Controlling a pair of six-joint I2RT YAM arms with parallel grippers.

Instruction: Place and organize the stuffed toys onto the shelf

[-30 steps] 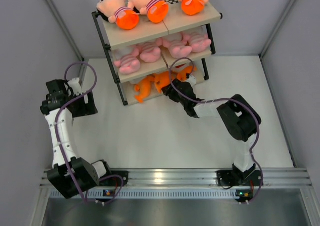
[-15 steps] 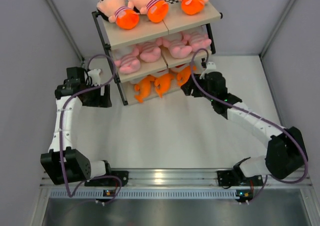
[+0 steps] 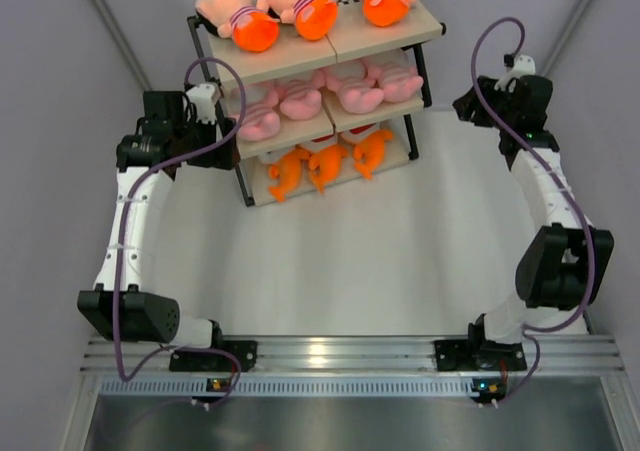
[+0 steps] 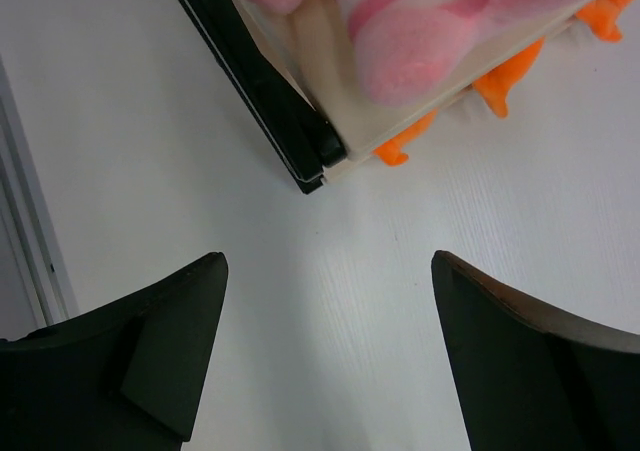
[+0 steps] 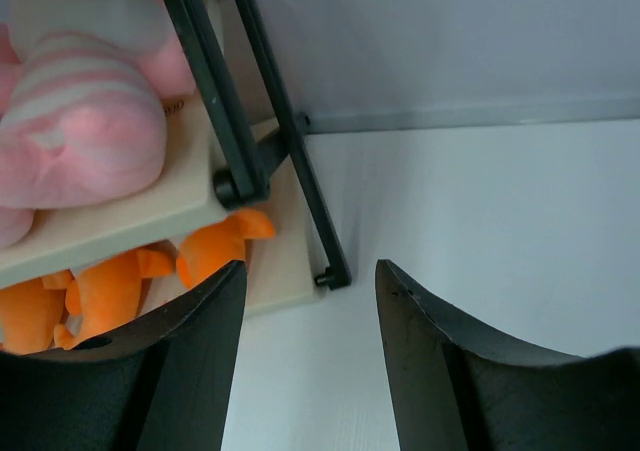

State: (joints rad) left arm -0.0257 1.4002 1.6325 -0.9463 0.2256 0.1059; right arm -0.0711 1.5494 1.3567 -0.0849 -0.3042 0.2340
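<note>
The stuffed toys all sit on the shelf [image 3: 290, 64], sorted by kind: three dolls [image 3: 290, 9] on its top board, pink animals [image 3: 335, 89] on the middle one, orange sharks [image 3: 325, 163] on the bottom. Grouping like with like looks to be the tidying the task asks for, and no toy lies off the shelf, so the job seems about done.

The left gripper [image 4: 325, 271] hangs just beside the shelf's left front corner, jaws apart and holding nothing. The right gripper [image 5: 310, 271] hovers near the shelf's right side, jaws likewise apart and empty, apparently keeping clear of the toys.

The shelf stands on a white table [image 3: 380, 261], with plain grey walls [image 3: 60, 91] behind it and to both sides.
</note>
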